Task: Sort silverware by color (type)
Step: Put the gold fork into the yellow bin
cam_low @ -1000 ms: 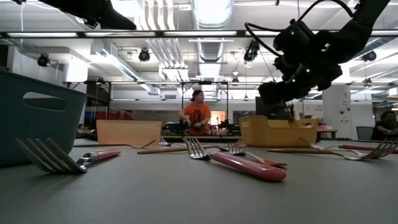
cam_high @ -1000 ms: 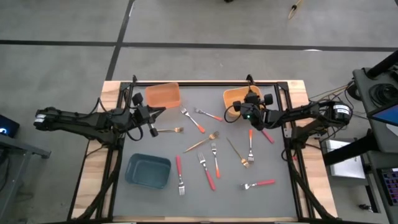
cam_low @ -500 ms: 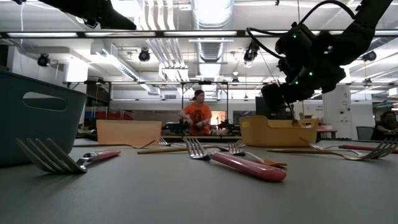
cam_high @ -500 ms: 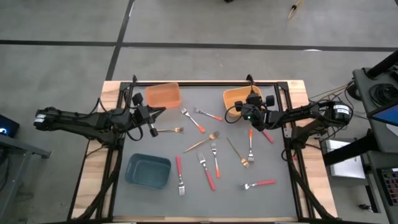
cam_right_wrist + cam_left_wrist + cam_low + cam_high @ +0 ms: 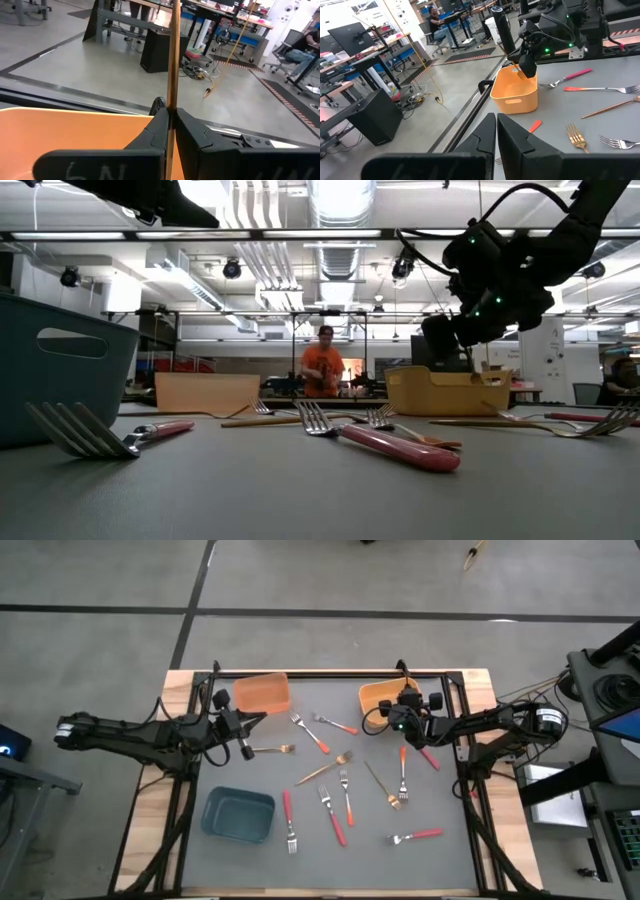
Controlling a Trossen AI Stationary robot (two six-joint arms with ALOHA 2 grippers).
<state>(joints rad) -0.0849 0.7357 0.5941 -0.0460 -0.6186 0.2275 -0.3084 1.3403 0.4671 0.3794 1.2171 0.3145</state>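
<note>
The left gripper is held closed and empty beside the orange bin. The forks are spread across the grey table, none blocked. The right gripper is clamped on a gold fork over the yellow-orange bin, nearly unmoved; the person beyond is seen shifted right

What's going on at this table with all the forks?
A two-armed robot is sorting forks into bins. Its right tool is shut on a thin gold fork, holding it over the yellow-orange bin. The left tool waits shut beside the orange bin. Other forks, red-handled and gold, lie scattered on the grey table.
</note>
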